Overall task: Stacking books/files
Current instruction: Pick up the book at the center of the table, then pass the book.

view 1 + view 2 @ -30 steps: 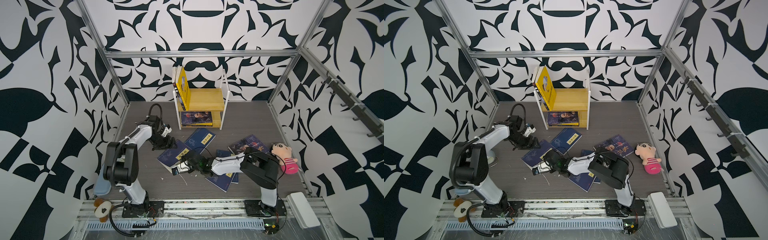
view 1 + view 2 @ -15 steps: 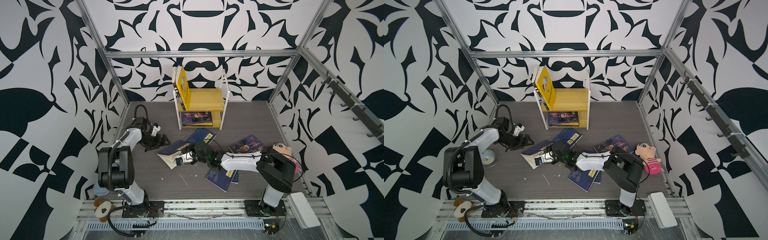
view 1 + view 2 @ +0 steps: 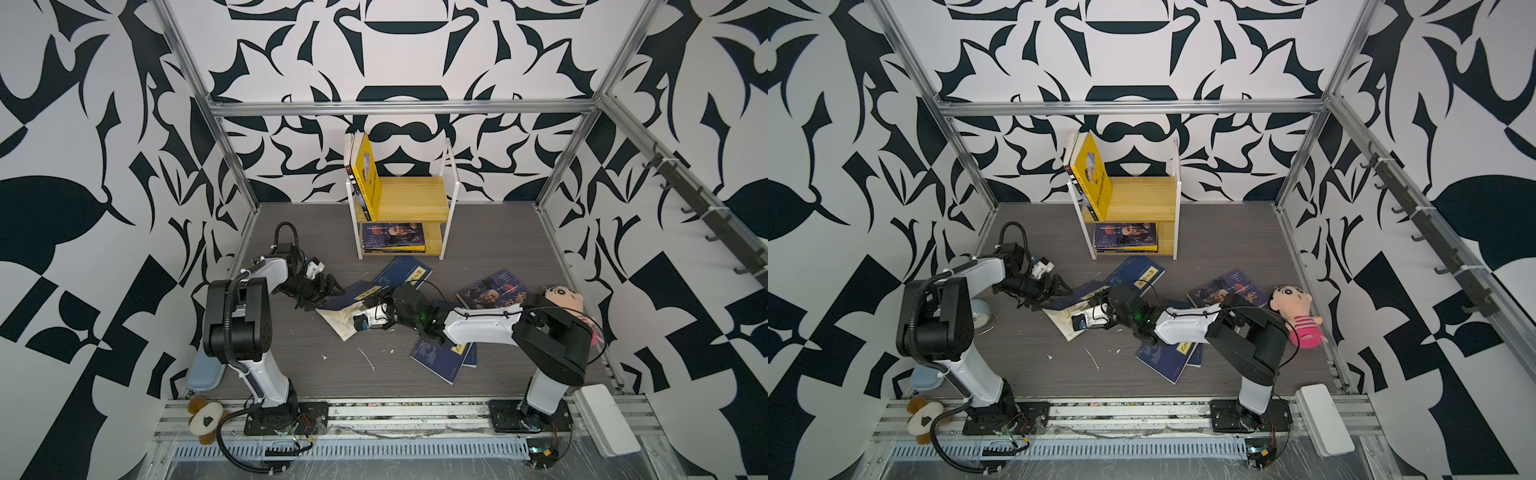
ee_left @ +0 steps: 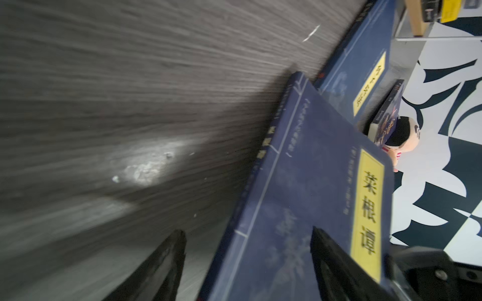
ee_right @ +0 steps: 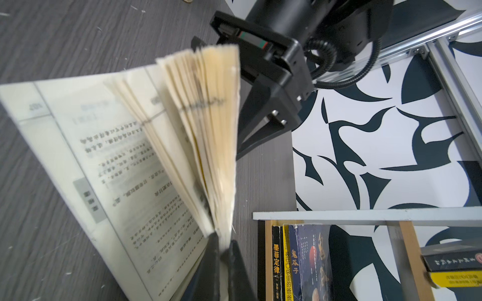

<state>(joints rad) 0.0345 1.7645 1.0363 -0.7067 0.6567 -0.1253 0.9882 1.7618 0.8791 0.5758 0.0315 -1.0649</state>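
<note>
Both top views look steeply down from high above the near edge of the table (image 3: 519,232) and face the far wall (image 3: 395,62). They are distant enough to hold the mounting rail (image 3: 395,409) along the bottom of the frame and the shelf (image 3: 411,199) at upper centre. They share nearly the whole scene; in a top view the shelf (image 3: 1142,199) sits slightly further left. The left wrist camera rides low and very close to the table, with the left gripper (image 4: 247,232) at the bottom edge and the open book (image 4: 300,195) filling the lower right. The right wrist camera is equally close behind the right gripper (image 5: 223,241). It looks along the same book's pages toward the left gripper, with the shelf (image 5: 404,216) at lower right.
</note>
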